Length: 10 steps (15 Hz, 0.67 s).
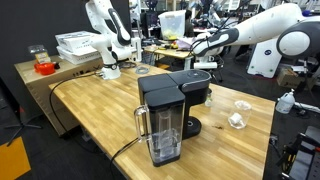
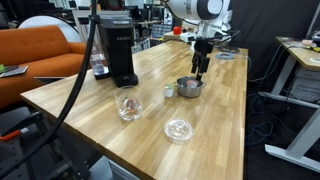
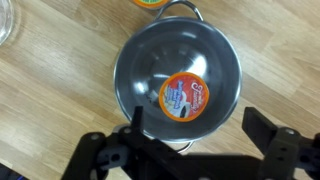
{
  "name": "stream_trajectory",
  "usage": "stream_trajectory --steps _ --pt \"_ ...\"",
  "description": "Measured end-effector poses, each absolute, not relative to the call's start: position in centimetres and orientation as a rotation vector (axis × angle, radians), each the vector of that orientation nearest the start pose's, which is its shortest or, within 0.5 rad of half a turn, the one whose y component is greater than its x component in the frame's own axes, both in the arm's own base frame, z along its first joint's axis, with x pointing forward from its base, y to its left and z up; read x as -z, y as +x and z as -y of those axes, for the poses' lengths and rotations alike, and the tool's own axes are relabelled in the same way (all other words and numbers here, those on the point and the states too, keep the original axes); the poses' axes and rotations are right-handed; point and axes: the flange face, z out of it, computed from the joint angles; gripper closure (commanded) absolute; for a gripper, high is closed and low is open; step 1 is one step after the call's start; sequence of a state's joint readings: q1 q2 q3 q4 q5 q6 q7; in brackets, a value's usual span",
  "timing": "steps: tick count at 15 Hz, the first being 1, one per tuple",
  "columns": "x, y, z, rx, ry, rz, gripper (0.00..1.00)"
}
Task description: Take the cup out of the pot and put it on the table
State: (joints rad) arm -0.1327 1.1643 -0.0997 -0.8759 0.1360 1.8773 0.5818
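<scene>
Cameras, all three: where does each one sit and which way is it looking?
Exterior view: beside the table, coffee machine in front, arm reaching in behind.
Exterior view: off a table corner, facing the pot, gripper above it.
Wrist view: straight down into the pot, cup inside; open fingers show.
Both exterior views share coffee machine and arm.

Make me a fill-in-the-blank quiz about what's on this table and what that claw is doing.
1. The cup with the orange top sits inside the metal ____.
2. The claw hangs over the cup with its jaws ____.
3. The table is made of light ____.
4. The coffee machine is coloured ____.
Missing words: pot; open; wood; black.
</scene>
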Motion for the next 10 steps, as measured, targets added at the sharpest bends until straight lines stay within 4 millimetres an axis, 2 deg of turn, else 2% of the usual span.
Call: stream_trajectory --steps 10 --pt "-17.2 73.3 13.9 -0.264 -2.833 -1.277 0.00"
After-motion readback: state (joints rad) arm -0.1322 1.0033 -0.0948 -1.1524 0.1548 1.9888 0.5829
